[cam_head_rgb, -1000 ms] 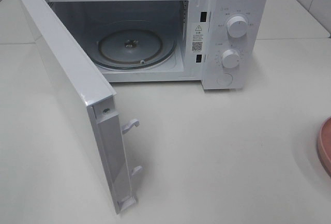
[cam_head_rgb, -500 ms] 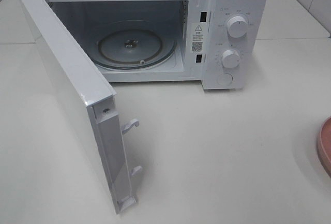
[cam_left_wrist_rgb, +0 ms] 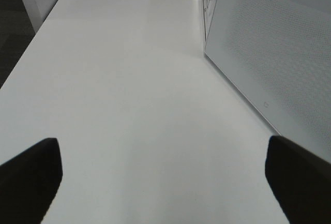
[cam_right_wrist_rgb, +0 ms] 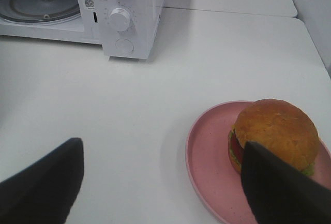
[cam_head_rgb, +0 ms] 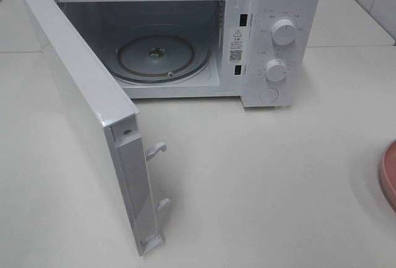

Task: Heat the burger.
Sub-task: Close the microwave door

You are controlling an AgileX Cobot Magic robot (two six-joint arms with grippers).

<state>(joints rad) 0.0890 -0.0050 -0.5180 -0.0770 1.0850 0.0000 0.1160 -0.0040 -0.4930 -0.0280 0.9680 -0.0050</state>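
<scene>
Microwave (cam_head_rgb: 272, 45) door's open, but the burger (cam_right_wrist_rgb: 274, 133) sits on its plate (cam_right_wrist_rgb: 207, 151) far right, both grippers spread wide, holding nothing.

Microwave (cam_head_rgb: 185, 33) sits at the back of the table (cam_head_rgb: 260, 181), door (cam_head_rgb: 86, 113) swung out to the left, turntable (cam_head_rgb: 162, 56) inside. Far right, well apart, the burger (cam_right_wrist_rgb: 274, 133) sits on the plate (cam_right_wrist_rgb: 207, 151).
</scene>
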